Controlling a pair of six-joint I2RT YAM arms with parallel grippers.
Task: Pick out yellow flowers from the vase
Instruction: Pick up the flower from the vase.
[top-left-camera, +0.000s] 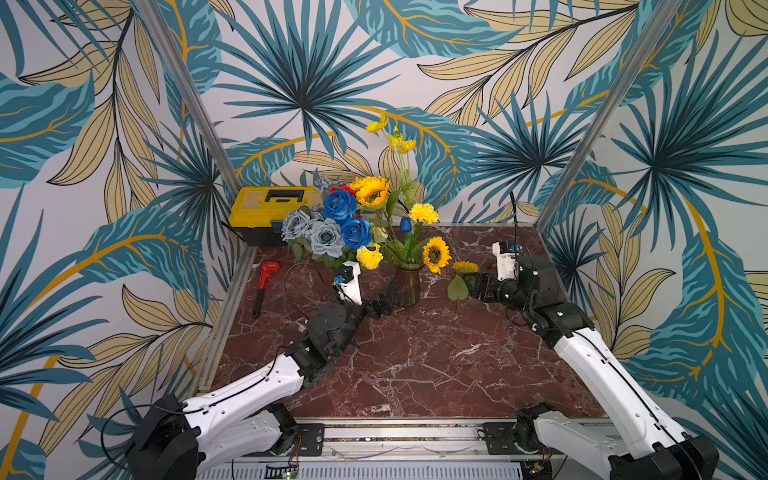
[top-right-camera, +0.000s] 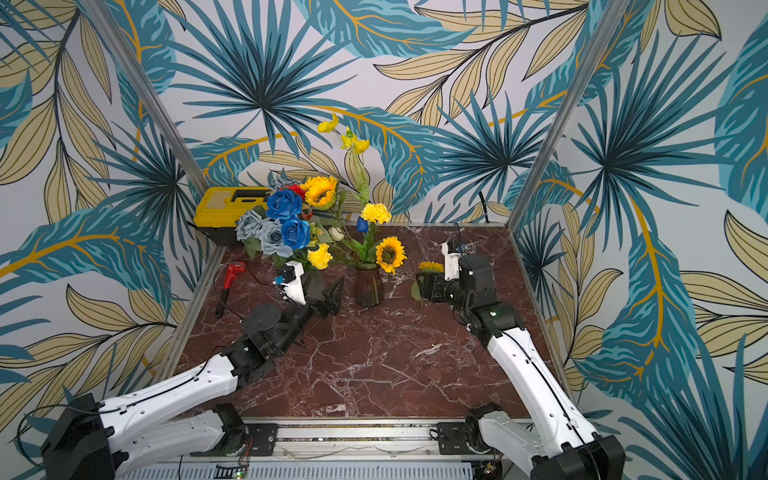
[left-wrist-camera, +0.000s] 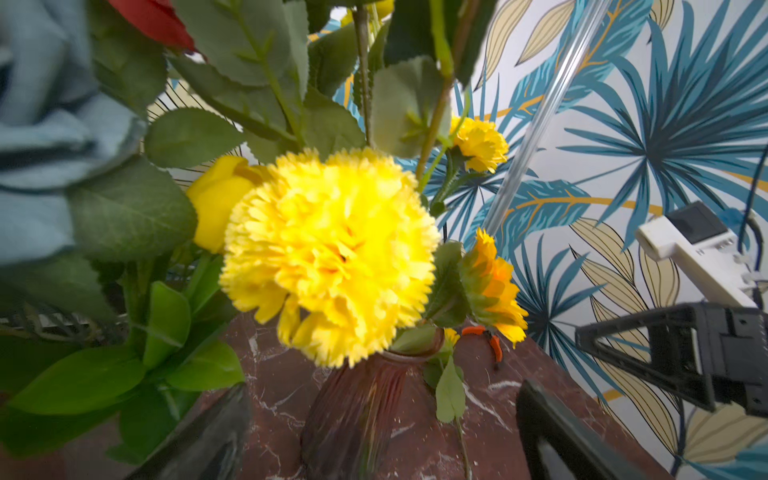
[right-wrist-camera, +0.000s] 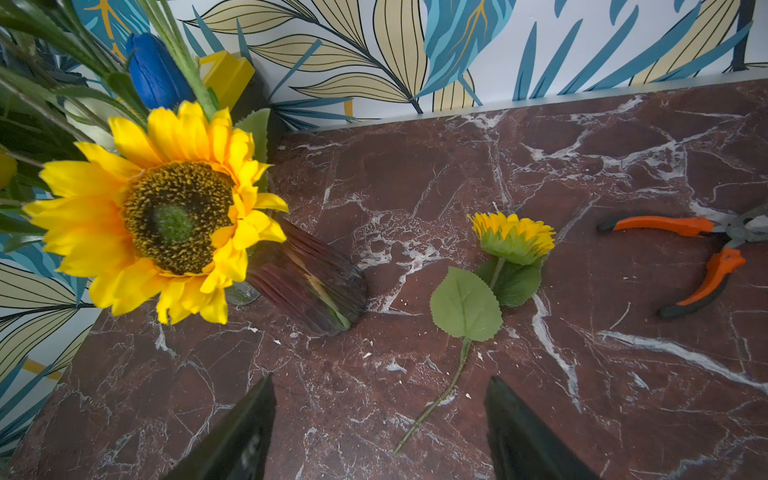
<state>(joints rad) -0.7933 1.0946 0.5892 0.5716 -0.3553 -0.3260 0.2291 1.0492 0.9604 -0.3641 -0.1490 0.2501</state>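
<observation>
Left pincer (left-wrist-camera: 382, 386) is spread wide and holds nothing. It sits just left of the vase (left-wrist-camera: 357, 415), near a yellow pompom (left-wrist-camera: 332, 257). Right pincer (right-wrist-camera: 380, 379) is spread wide too and is empty. One sunflower (right-wrist-camera: 513, 239) lies flat on the bench (right-wrist-camera: 582, 395) just in front of it, out of the vase. More yellow flowers (top-left-camera: 372, 192) stand in the vase with blue roses (top-left-camera: 340, 205). A toolbox (top-left-camera: 270, 208) sits far back.
</observation>
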